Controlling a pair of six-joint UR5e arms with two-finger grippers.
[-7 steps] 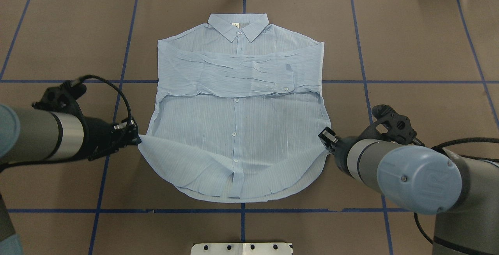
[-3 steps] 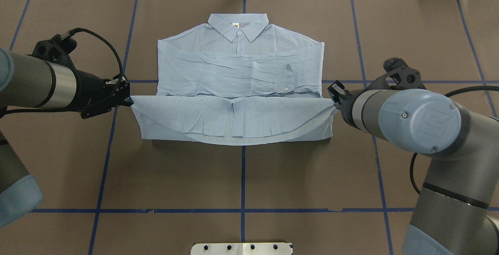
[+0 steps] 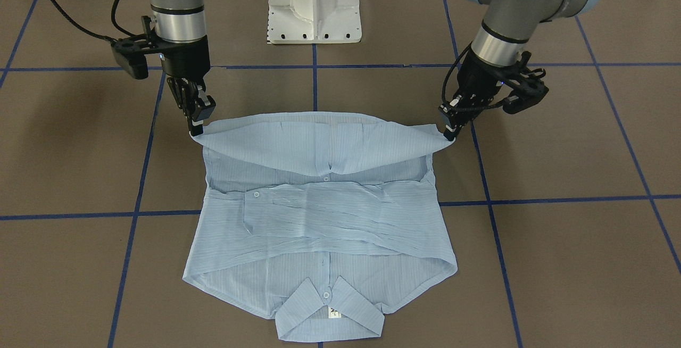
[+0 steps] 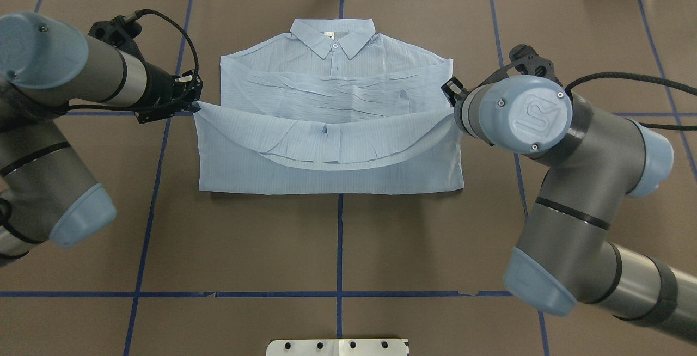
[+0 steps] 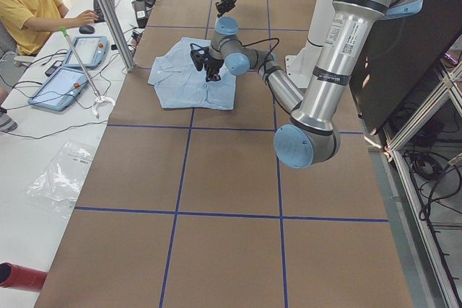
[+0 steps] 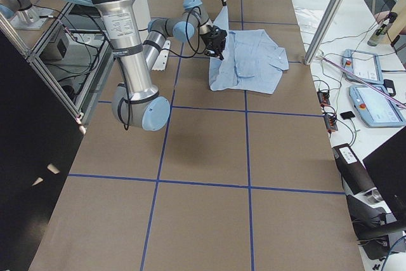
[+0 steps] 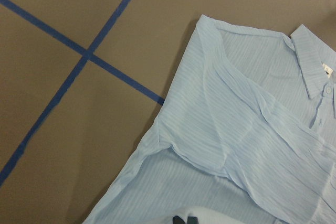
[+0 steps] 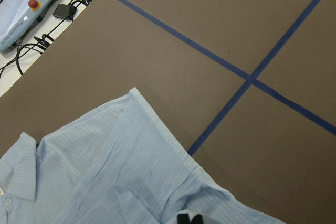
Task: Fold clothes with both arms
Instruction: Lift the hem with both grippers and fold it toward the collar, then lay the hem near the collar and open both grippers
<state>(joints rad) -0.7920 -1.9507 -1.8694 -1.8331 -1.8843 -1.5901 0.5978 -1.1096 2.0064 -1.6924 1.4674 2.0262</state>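
Observation:
The light blue striped shirt (image 4: 332,81) lies flat on the brown table, collar (image 4: 333,37) away from me and sleeves folded across the chest. My left gripper (image 4: 195,106) is shut on the left hem corner and holds it above the table; it also shows in the front view (image 3: 449,134). My right gripper (image 3: 196,129) is shut on the right hem corner, and in the overhead view it is mostly hidden by its wrist (image 4: 514,114). The lifted hem (image 4: 332,138) sags in the middle over the lower body. Both wrist views show the shirt (image 7: 247,145) (image 8: 105,171) below the fingertips.
The white pedestal base (image 3: 314,2) stands at my side of the table. Blue tape lines (image 4: 338,236) cross the brown table cover. An operator in yellow (image 5: 29,5) and pendants (image 5: 65,84) are on the white side table beyond the collar. A metal post (image 6: 323,17) stands there.
Both grippers moved away from me toward the collar, carrying the hem corners. The lower body has doubled over, and the hem now hangs over the folded sleeves.

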